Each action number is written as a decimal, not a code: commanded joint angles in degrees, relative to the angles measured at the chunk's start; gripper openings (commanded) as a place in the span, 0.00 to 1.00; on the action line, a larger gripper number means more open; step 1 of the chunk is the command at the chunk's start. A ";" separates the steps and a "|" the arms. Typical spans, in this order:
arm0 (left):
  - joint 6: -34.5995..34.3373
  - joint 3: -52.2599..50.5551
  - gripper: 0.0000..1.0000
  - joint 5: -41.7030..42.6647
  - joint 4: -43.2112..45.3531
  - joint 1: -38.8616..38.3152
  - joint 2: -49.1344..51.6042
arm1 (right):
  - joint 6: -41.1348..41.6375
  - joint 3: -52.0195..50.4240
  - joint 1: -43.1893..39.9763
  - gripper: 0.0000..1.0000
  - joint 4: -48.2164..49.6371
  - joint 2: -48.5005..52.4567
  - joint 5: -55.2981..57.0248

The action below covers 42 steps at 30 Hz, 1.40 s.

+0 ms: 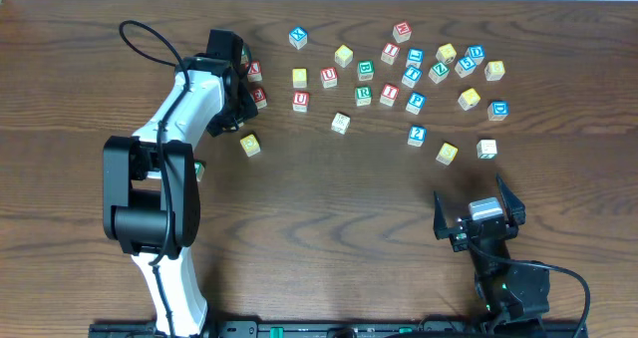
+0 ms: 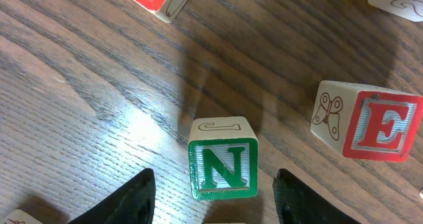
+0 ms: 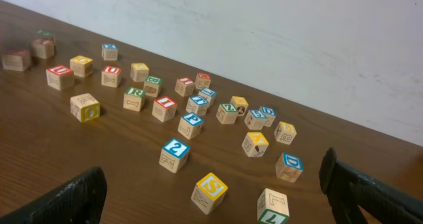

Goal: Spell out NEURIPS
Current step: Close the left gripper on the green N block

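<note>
My left gripper (image 1: 237, 91) is open at the far left of the block field. In the left wrist view its fingers (image 2: 213, 178) straddle a green N block (image 2: 223, 164) without touching it. A red E block (image 2: 370, 121) lies just to the right of the N block. In the overhead view the N block is hidden under the gripper. My right gripper (image 1: 478, 216) is open and empty near the front right, and a yellow S block (image 3: 209, 192) lies ahead of its fingers. A red U block (image 1: 300, 101), a green R block (image 1: 363, 95), a red I block (image 1: 389, 94) and a blue P block (image 1: 416, 103) lie mid-table.
Several other letter blocks are scattered across the back right (image 1: 469, 64). A yellow block (image 1: 249, 144) lies just in front of the left gripper. Two red blocks (image 1: 256, 84) sit beside the left gripper. A blue 2 block (image 3: 174, 154) and a blue D block (image 3: 289, 166) lie near the S block.
</note>
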 commanded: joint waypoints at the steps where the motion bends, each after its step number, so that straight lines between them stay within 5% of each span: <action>1: -0.46 0.92 0.57 -0.50 -0.02 -0.02 -0.39 | 0.79 -0.13 -0.72 0.99 -0.22 -0.31 0.46; 42: -0.46 0.81 0.57 -0.50 1.38 -0.02 1.57 | 0.79 -0.13 -0.72 0.99 -0.22 -0.31 0.46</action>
